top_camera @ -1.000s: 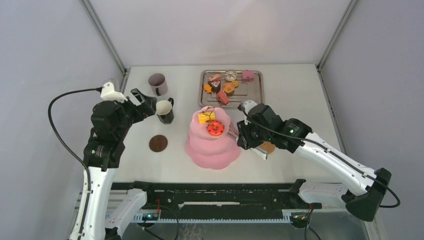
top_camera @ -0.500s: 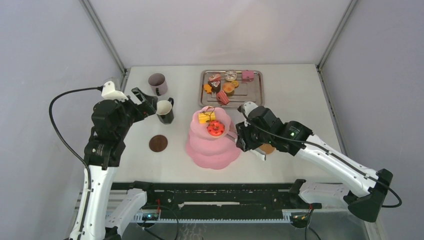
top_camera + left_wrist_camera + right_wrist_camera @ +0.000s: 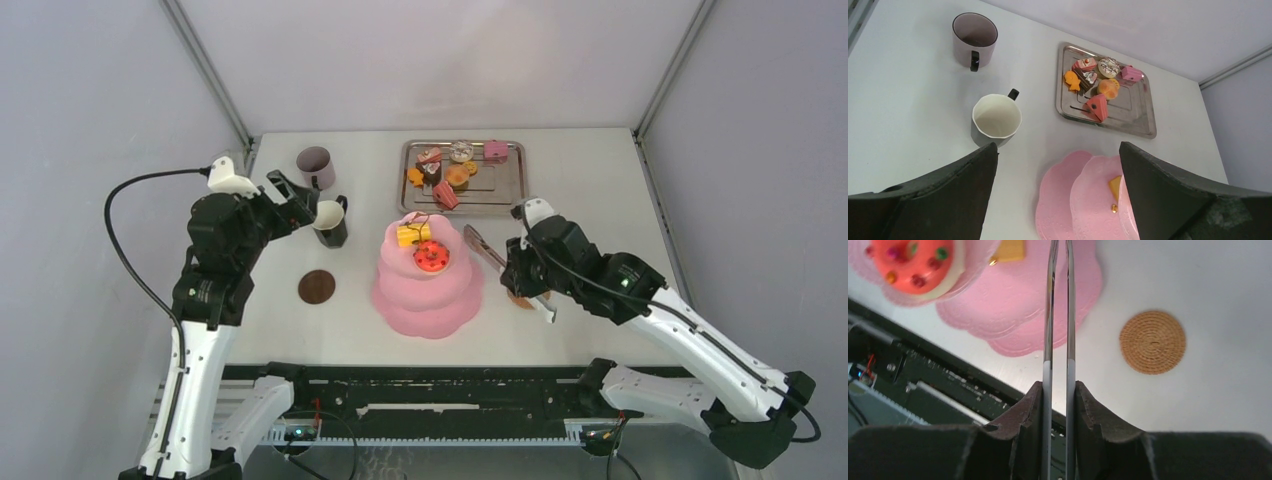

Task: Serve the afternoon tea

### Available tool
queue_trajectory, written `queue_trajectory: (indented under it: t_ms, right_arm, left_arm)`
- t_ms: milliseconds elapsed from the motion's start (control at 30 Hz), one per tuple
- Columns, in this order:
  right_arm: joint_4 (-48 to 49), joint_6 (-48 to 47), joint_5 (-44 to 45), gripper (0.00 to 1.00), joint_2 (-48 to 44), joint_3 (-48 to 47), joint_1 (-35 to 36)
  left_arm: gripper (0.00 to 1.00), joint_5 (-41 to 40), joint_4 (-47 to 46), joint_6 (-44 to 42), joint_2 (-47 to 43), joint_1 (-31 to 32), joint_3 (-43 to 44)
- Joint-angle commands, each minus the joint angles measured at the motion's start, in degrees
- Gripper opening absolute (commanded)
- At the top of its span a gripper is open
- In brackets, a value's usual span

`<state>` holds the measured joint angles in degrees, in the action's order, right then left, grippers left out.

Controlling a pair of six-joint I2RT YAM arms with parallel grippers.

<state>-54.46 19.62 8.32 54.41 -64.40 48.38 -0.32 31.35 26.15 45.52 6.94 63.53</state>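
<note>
The tongs (image 3: pixel 1069 315) clamped in the right end effector (image 3: pixel 1058 390) extended ahead of it past the wrist view's top edge, tips cut off, as were the doughnut (image 3: pixel 915 262) and pink stand (image 3: pixel 1013 315) ahead to its left. From above, that end effector covered most of a brown coaster (image 3: pixel 518 299) beneath it. The right finger of the left end effector (image 3: pixel 1058 147) hid part of a yellow cake (image 3: pixel 1114 186).

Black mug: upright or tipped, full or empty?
Upright and empty: the black mug stands mouth up, and the left wrist view shows its white inside bare.
</note>
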Motion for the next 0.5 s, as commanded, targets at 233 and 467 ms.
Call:
queue_trajectory:
  t_ms: [233,467]
  right_arm:
    - [14.61,0.69,-7.63,0.05,9.26,-1.41,-23.96]
    - [24.91,3.44,-17.04,0.33,23.97,-7.5,-29.06]
  left_arm:
    - [0.95,-2.27,-0.29,-1.67,1.24,-0.62,1.59]
    - [0.95,-4.73,1.11,-1.11,3.3,-0.62,3.47]
